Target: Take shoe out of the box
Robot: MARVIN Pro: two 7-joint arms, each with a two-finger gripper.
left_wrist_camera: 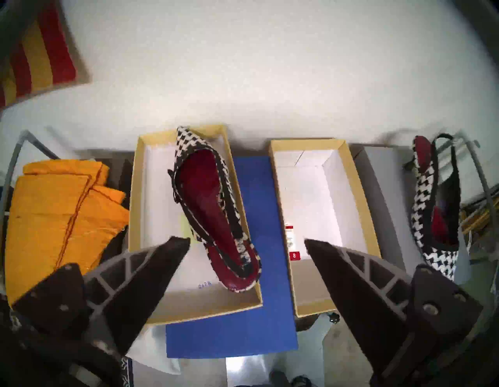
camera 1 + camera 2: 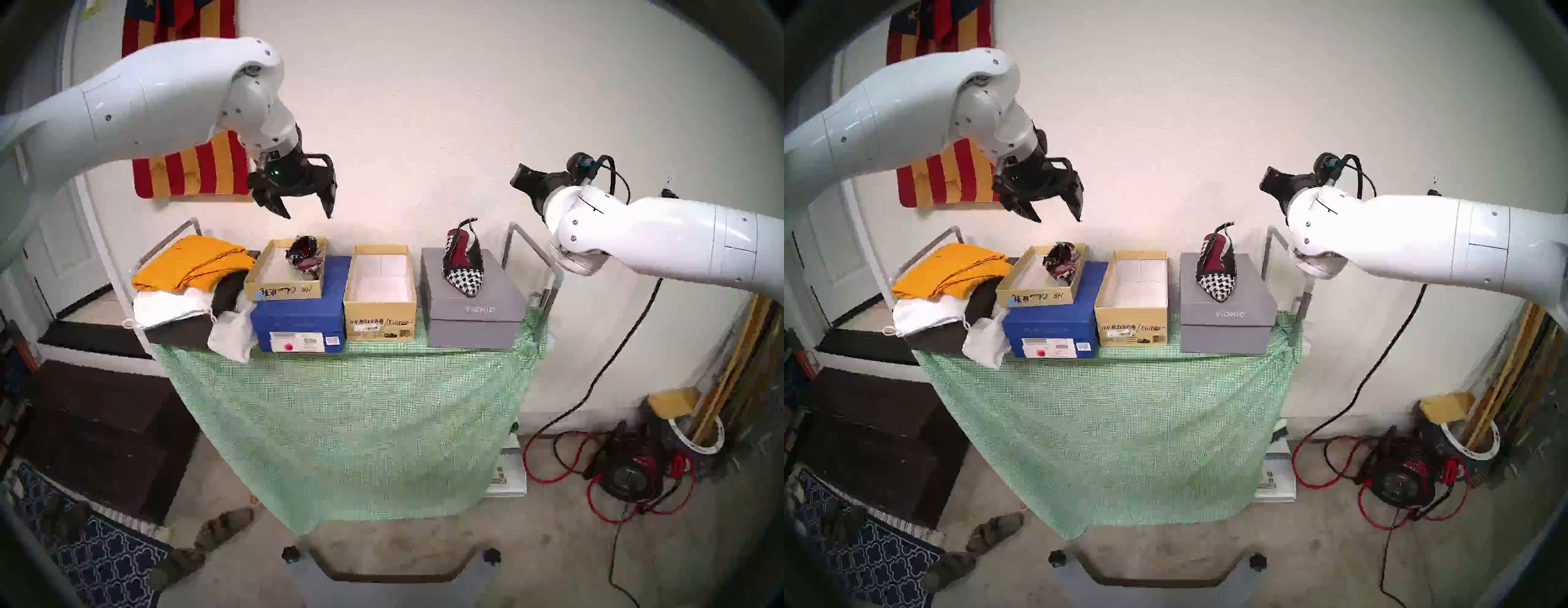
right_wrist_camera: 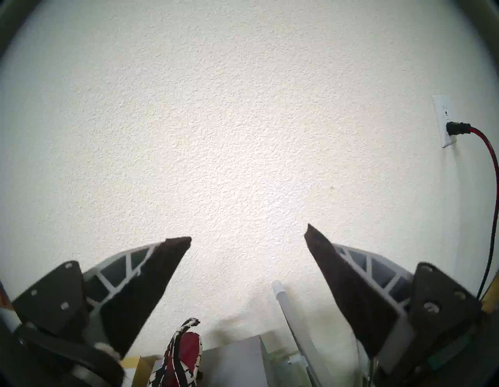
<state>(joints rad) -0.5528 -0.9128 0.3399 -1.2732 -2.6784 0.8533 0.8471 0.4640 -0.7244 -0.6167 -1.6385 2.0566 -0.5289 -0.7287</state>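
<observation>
The deep tan shoebox with black writing stands open mid-table, its white inside holding no shoe. One black-and-white houndstooth shoe with a red lining stands on the grey VIONIC box; it also shows in the right wrist view. A second matching shoe lies in the shallow tan lid on a blue box. My left gripper is open and empty, high above the lid. My right gripper is open and empty, raised to the right of the grey box, facing the wall.
Orange cloth and white cloths are piled at the table's left. Metal rails rise at both table ends. A green checked cloth hangs over the front. The wall is close behind the boxes.
</observation>
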